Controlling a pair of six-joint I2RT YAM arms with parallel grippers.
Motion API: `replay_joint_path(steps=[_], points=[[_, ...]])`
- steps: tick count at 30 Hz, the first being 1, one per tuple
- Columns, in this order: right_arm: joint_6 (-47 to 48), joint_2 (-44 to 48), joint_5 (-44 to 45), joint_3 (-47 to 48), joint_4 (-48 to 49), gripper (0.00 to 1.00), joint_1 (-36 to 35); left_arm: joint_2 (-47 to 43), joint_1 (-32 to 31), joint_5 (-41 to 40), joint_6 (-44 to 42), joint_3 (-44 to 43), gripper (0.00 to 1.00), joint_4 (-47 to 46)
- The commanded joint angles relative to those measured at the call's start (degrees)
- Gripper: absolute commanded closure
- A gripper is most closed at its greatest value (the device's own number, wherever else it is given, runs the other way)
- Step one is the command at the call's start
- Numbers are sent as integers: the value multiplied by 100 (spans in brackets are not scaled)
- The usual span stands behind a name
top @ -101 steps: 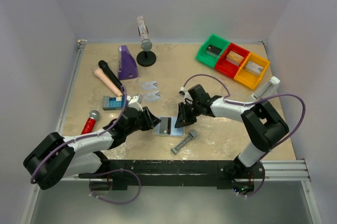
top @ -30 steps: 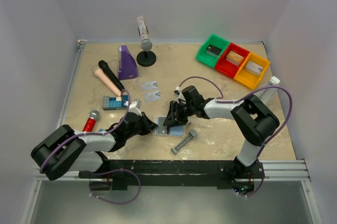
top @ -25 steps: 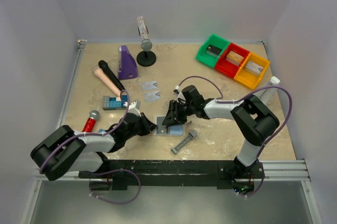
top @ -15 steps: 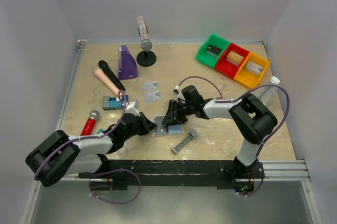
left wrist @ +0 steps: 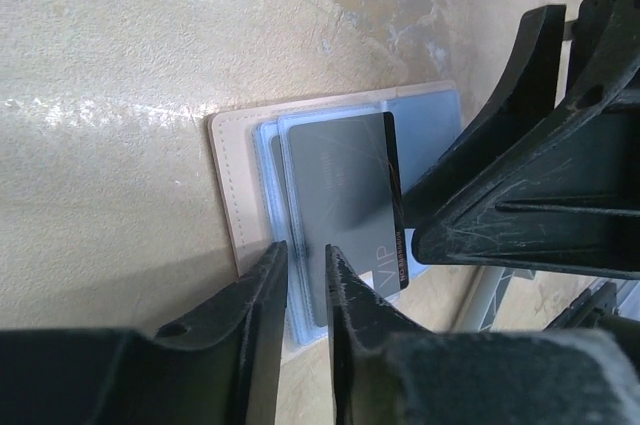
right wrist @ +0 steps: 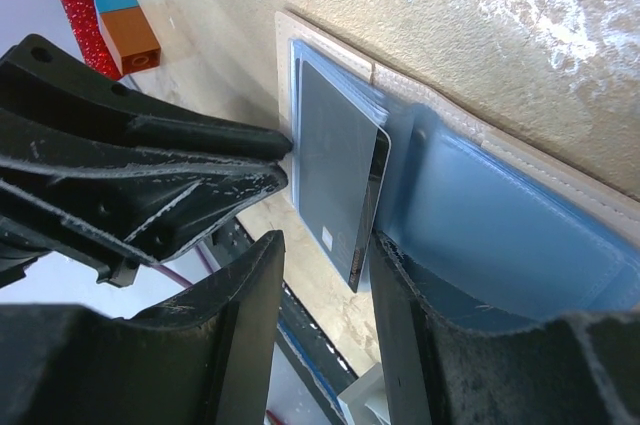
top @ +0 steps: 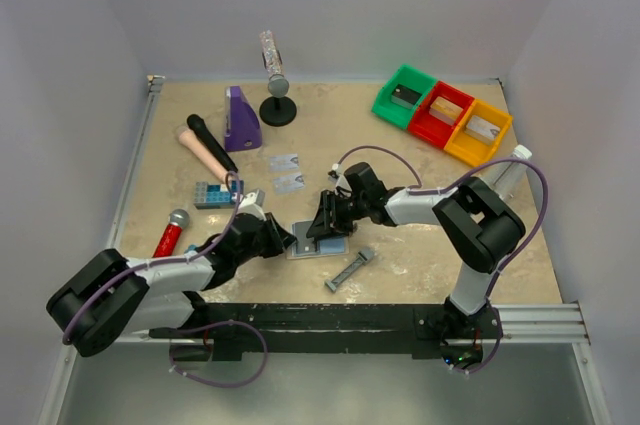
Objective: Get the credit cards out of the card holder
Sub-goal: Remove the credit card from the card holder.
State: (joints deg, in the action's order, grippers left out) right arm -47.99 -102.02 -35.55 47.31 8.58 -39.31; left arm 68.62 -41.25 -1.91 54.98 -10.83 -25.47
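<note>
The holder (top: 322, 244) lies open on the table (top: 420, 145), near the middle, between my two grippers. My left gripper (left wrist: 305, 270) sits at its left edge, fingers narrowed to a slit over the blue lining; I cannot tell whether they pinch it. My right gripper (right wrist: 328, 245) reaches in from the right, fingers spread. A dark card (left wrist: 345, 195) tilts up out of the holder's left half, its raised edge in that gap. Two pale cards (top: 287, 160) lie just beyond, to the far left.
</note>
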Motion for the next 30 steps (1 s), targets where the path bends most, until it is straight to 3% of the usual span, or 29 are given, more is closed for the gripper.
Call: replay_joint_path(steps=[1,6,16,30], points=[[9,68,-75,59,65,55,11,-375,12,-283,-216,-323,68,586],[9,59,-75,85,83,55,11,-534,12,-389,-207,-280,64,615],[-9,24,-127,121,109,55,2,90,12,7,-198,-323,78,-221],[-307,59,-382,-64,855,58,2,327,12,-99,-128,-174,92,-150]])
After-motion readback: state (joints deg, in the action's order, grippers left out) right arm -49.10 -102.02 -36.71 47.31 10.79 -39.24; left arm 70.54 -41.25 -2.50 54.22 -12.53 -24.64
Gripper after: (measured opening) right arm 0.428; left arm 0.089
